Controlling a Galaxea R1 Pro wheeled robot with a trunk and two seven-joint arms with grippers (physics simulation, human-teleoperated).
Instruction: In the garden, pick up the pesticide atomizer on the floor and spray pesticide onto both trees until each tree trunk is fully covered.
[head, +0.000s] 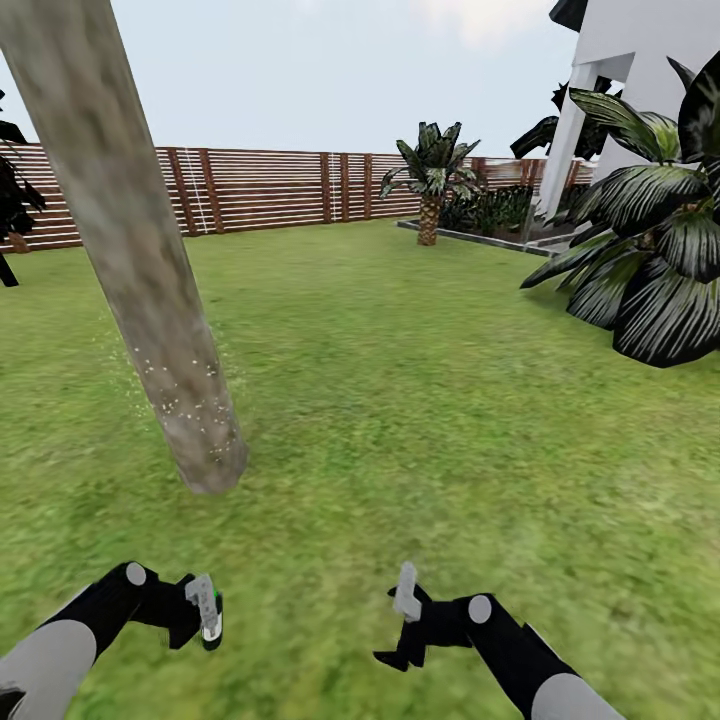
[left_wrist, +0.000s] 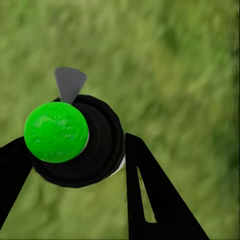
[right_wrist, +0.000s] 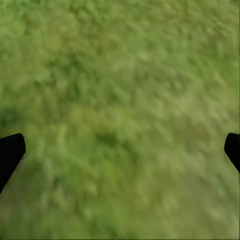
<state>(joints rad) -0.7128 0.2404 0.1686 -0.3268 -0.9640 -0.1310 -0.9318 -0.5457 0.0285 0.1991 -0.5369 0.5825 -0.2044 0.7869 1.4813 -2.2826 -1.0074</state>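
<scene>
Currently the left gripper (head: 205, 612) has its fingers clamped on the atomizer (left_wrist: 75, 140), pointed at the grass (head: 420, 400). The right gripper (head: 405, 620) hangs with fingers apart, empty. The near trunk (head: 150, 300) carries whitish specks low down only; judged partly covered, second tree outstanding.

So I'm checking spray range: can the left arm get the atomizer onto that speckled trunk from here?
Probably yes: the left gripper holds the atomizer, and bare grass separates it from the trunk.
</scene>
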